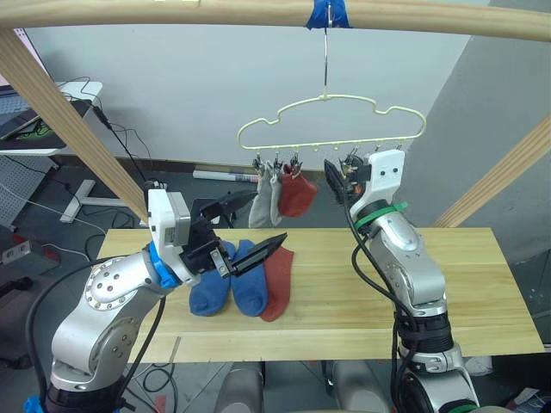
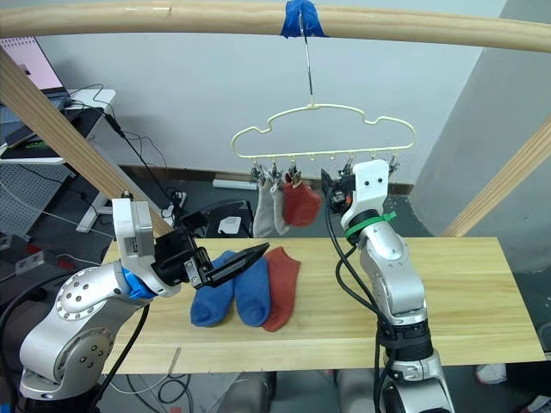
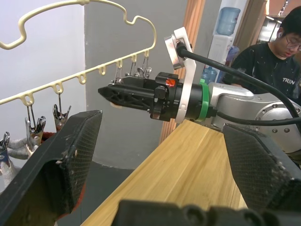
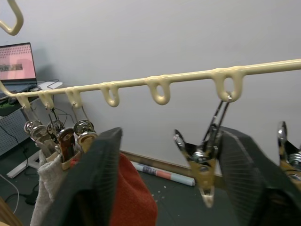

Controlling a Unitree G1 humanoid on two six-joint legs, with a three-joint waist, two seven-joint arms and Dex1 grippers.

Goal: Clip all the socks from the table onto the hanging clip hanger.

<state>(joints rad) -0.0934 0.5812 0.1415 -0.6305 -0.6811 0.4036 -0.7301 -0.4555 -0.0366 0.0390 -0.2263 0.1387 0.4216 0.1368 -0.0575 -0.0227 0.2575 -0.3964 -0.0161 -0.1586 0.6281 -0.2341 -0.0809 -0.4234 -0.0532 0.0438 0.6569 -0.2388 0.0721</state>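
The pale-yellow clip hanger point(image 1: 331, 120) hangs by its hook from the top beam. Two light grey socks point(image 1: 267, 196) and one rust-red sock point(image 1: 298, 194) are clipped at its left end. On the table point(image 1: 465, 284) lie two blue socks point(image 1: 231, 288) side by side, with a rust-red sock point(image 1: 276, 284) against their right side. My left gripper point(image 1: 271, 215) is open above the blue socks, holding nothing. My right gripper point(image 1: 331, 179) is raised to the hanger's clip row. It is open, with a bare metal clip point(image 4: 203, 172) between its fingers, untouched.
Pale round beams frame the space: one across the top point(image 1: 172, 13), slanted ones at left point(image 1: 69, 120) and right point(image 1: 504, 172). A desk with a laptop point(image 1: 34, 120) stands far left. A person point(image 3: 273, 56) sits beyond the table's right end.
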